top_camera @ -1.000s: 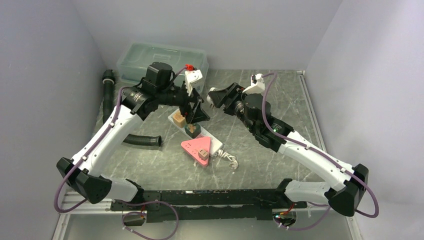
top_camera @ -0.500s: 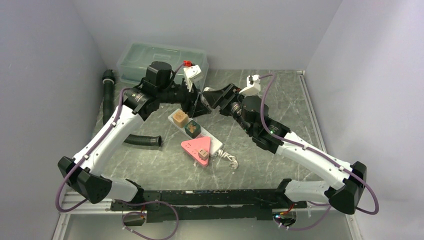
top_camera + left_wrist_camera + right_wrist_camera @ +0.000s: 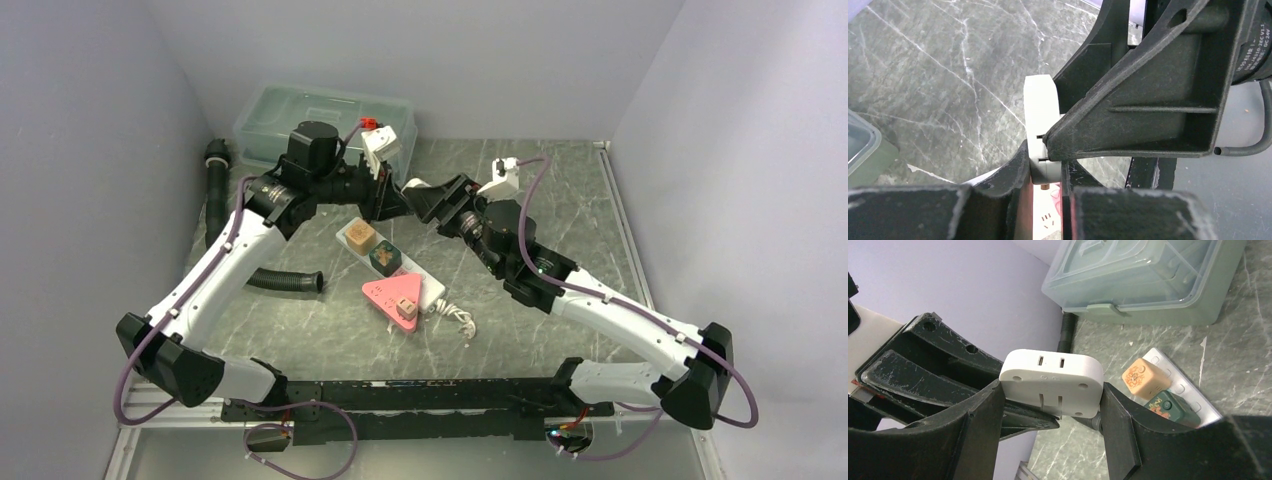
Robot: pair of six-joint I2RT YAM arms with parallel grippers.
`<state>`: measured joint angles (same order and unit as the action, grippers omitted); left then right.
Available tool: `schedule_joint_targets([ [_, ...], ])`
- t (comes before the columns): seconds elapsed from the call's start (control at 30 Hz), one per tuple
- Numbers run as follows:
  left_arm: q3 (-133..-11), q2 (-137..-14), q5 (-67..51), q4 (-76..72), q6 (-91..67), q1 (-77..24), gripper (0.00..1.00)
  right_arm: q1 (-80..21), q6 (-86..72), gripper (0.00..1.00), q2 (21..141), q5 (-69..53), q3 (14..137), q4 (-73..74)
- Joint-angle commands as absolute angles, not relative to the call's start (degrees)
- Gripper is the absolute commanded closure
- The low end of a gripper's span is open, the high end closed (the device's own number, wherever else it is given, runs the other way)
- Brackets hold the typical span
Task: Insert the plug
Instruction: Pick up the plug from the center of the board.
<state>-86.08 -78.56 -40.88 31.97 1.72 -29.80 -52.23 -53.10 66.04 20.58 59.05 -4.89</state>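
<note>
The white plug (image 3: 1050, 382) hangs in the air above the table, both grippers meeting on it. My right gripper (image 3: 1050, 390) is shut on its two short sides, slots facing the camera. In the left wrist view the plug (image 3: 1040, 105) sits pinched between my left gripper's (image 3: 1044, 160) fingers, a metal prong showing below. From above, the plug (image 3: 413, 186) lies between the left gripper (image 3: 398, 200) and right gripper (image 3: 420, 195), behind and right of the far end of the white power strip (image 3: 432, 287).
On the strip sit a tan cube (image 3: 363, 236), a green cube (image 3: 385, 259) and a pink triangular adapter (image 3: 395, 293). A lidded translucent box (image 3: 325, 120) stands at the back left. A black corrugated hose (image 3: 285, 282) lies left of the strip.
My left gripper met the right gripper and closed on the plug. The right arm carried the plug leftward toward it.
</note>
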Motion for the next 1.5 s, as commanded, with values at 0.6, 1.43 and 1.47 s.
schedule_joint_targets([
  [0.6, -89.9, -75.8, -70.8, 48.3, 15.0, -28.8, 1.00, -42.2, -17.2, 0.21, 60.1, -36.6, 71.3, 12.0],
  [1.43, -75.7, -60.0, -38.1, 31.8, 30.4, -31.0, 0.01, -40.5, -27.7, 1.00, 57.4, -17.9, 66.3, 3.0],
  [1.47, -72.8, -57.7, -34.4, 27.0, 31.1, -31.9, 0.01, -40.6, -29.8, 1.00, 57.0, -17.4, 64.7, 0.5],
])
